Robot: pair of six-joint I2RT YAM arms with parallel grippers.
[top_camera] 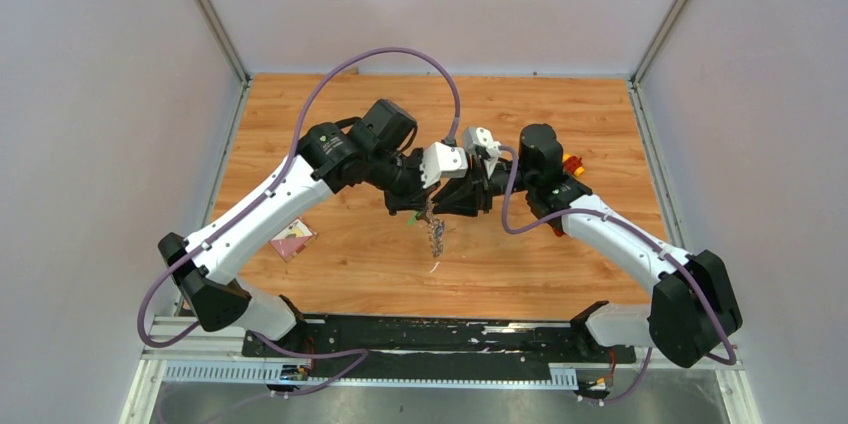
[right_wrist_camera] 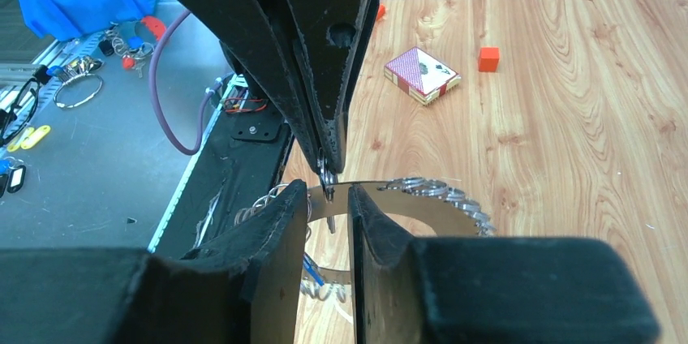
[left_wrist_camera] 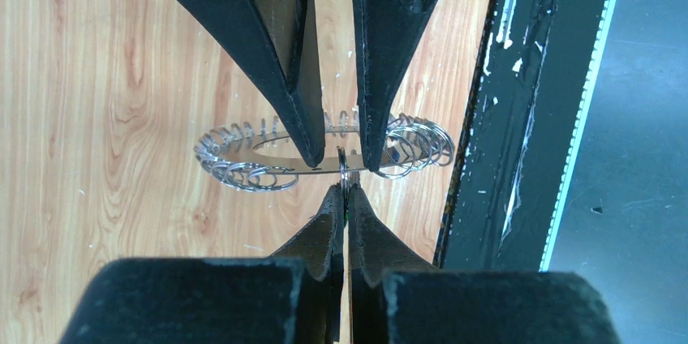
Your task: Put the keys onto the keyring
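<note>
The keyring (top_camera: 436,236), a flat silver band fringed with wire loops, hangs in the air between both grippers. It shows in the left wrist view (left_wrist_camera: 243,167) and the right wrist view (right_wrist_camera: 438,198). My left gripper (left_wrist_camera: 344,190) is shut on a small split ring (left_wrist_camera: 343,167) that sits round the band. A sliver of the green key (top_camera: 412,221) shows at its tips. My right gripper (right_wrist_camera: 327,191) has its jaws parted, one each side of that small ring, tips at the band. The blue key (right_wrist_camera: 312,269) shows by the ring's lower arc.
A red card box (right_wrist_camera: 422,75) and a small red block (right_wrist_camera: 488,58) lie on the wooden table (top_camera: 340,264) beyond the grippers. The card (top_camera: 292,240) box lies left. The black rail (top_camera: 440,334) runs along the near edge.
</note>
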